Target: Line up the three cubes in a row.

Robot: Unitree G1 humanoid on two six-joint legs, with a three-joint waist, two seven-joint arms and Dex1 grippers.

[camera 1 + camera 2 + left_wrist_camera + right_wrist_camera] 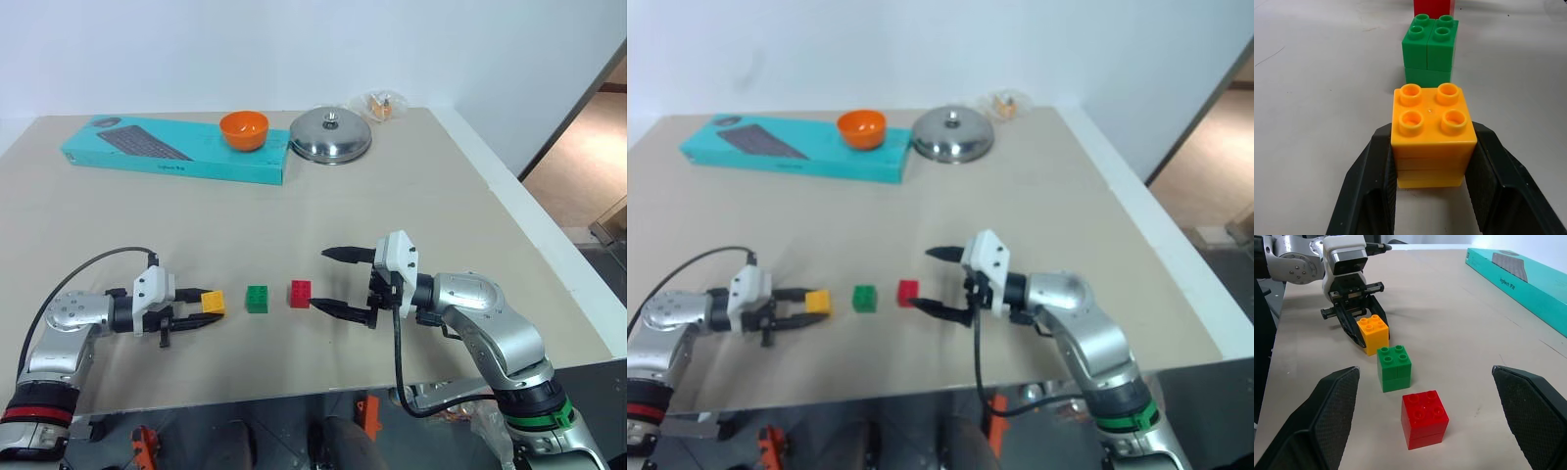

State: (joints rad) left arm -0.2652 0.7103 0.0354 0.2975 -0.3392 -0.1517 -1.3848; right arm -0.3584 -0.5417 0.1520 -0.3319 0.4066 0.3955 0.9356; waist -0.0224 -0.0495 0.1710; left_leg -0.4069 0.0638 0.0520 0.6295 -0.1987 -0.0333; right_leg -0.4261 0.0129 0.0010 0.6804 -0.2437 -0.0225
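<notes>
Three studded cubes stand on the tan table near its front edge. The yellow cube sits at the left end, with my left gripper shut on it; the two black fingers press its sides, and it rests on the table. The green cube stands a small gap to its right. The red cube comes after another gap. My right gripper is open wide, its fingertips just right of the red cube and apart from it.
At the back of the table lie a teal keyboard box, an orange bowl on it, a steel lid and a small wrapped packet. The table's right edge drops off to the floor.
</notes>
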